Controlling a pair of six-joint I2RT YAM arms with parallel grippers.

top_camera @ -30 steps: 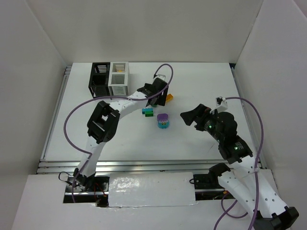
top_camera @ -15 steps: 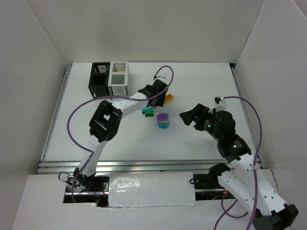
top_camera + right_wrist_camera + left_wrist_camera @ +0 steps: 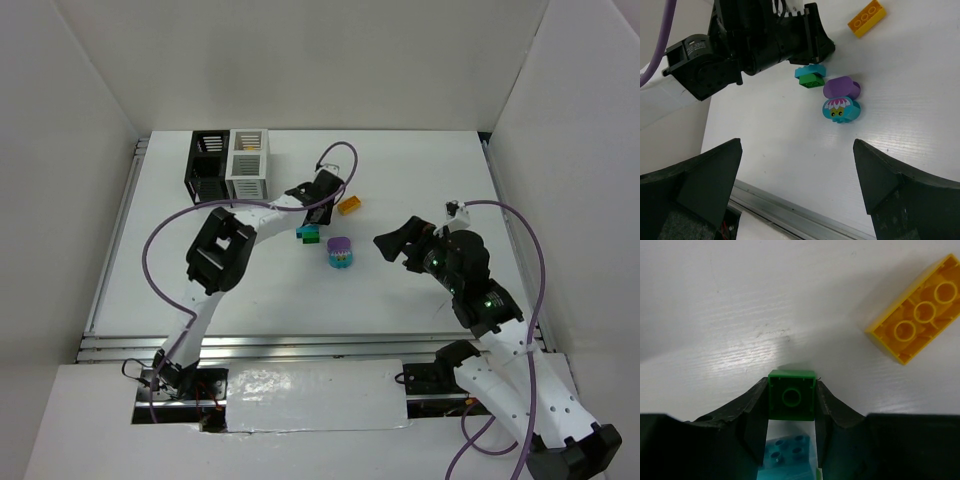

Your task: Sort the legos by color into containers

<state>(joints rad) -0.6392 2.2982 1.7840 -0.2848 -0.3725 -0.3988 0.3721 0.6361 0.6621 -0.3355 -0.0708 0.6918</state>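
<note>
While left pincer (image 3: 791,412) clamps small green plastic brick (image 3: 791,395), right pincer (image 3: 796,150) gapes; long yellow plastic brick (image 3: 349,205) lies unsorted near black-and-white slatted bins (image 3: 228,178).

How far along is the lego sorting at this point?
Early. Done: nothing clearly; what the black bin and white bin hold cannot be told. In hand: the left gripper is shut on a green brick. Left: the yellow brick, the teal-on-green stack and the purple-and-teal piece lie on the table. The right gripper is open and holds nothing.
</note>
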